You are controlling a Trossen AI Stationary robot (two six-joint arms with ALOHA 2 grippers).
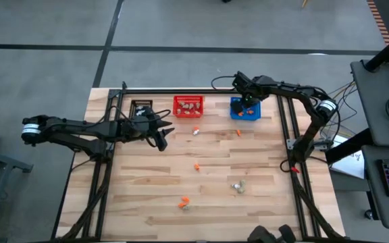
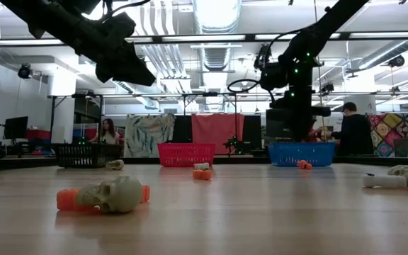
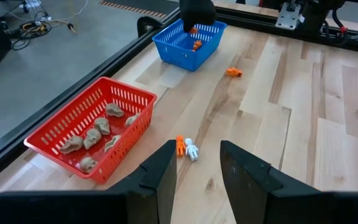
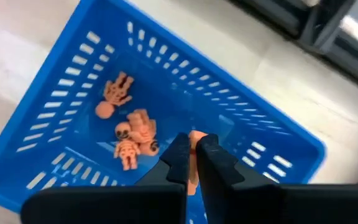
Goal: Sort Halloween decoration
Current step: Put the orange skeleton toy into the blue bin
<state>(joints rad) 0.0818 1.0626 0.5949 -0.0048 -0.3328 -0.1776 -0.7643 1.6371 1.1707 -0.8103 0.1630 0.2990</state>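
Note:
My right gripper hangs over the blue basket, shut on a tiny orange trinket. Several orange skeleton trinkets lie on the basket's floor. The high view shows this gripper right of the table's middle, above the blue basket. My left gripper waits open, well above the table's left part, holding nothing. Before it on the wood lie an orange trinket and a white one side by side. My right gripper pinches the orange trinket between its two fingers, and a bit of orange shows at their free ends. The fingers come from above, slanting steeply down. The trinket is lifted clear, above the inside of the blue basket.
A red basket with beige skulls and a black basket stand along the far edge. Loose trinkets lie on the wood: orange ones, a beige one, and a skull on an orange piece.

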